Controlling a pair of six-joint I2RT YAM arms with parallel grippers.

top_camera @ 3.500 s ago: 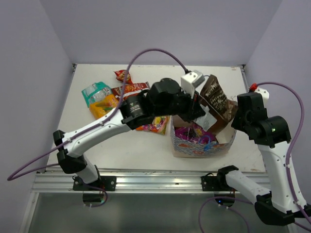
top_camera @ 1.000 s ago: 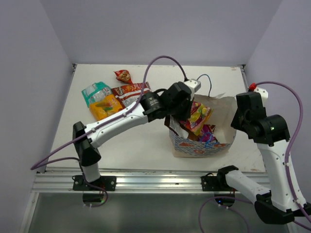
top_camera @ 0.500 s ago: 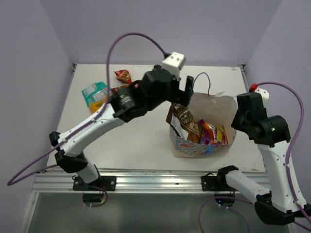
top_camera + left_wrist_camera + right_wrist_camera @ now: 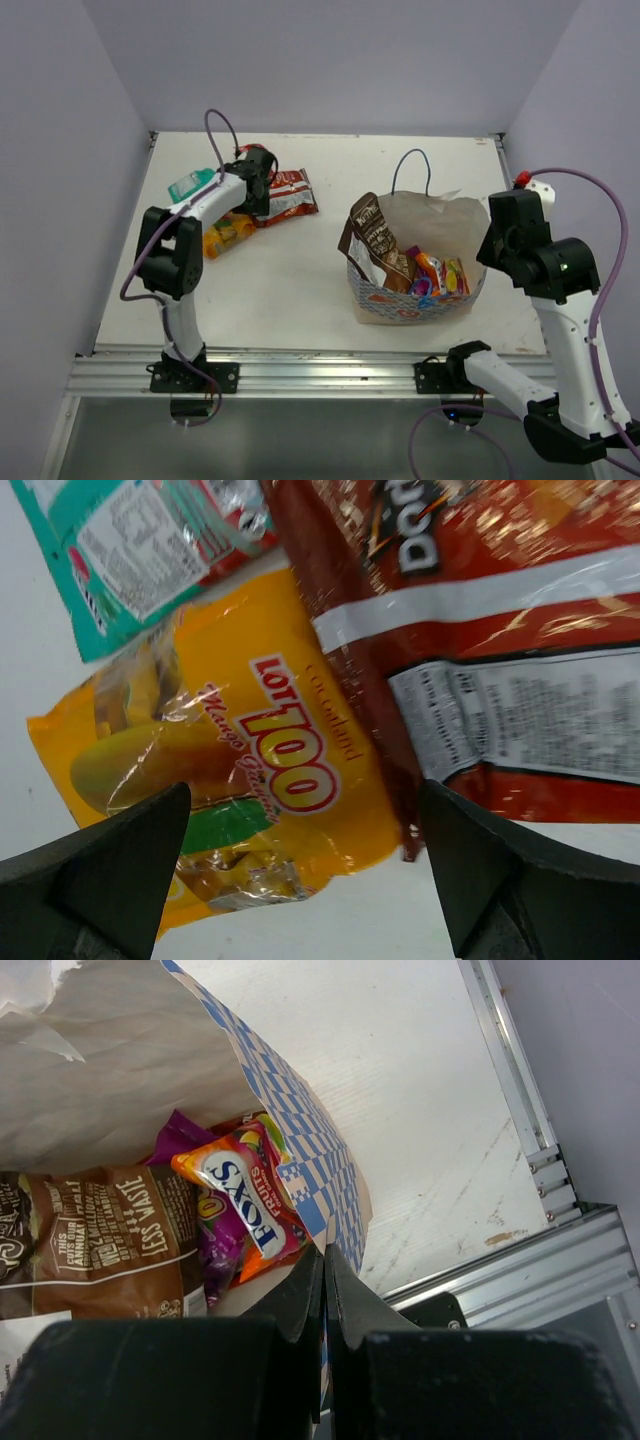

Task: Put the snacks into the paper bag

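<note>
Wrist views only: left fingers (image 4: 100, 880) wide over mango packet (image 4: 250, 770), right fingers (image 4: 290, 1300) tight on paper bag (image 4: 305, 1155)

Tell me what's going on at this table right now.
Two robot arms are filling a paper bag. The right arm has its jaws shut on the bag's rim, holding it open. A brown packet and a colourful candy packet already lie inside. The left arm hovers with jaws wide open over what is not yet packed: a yellow mango packet, a red chip bag and a teal packet, all lying on the table.
</note>
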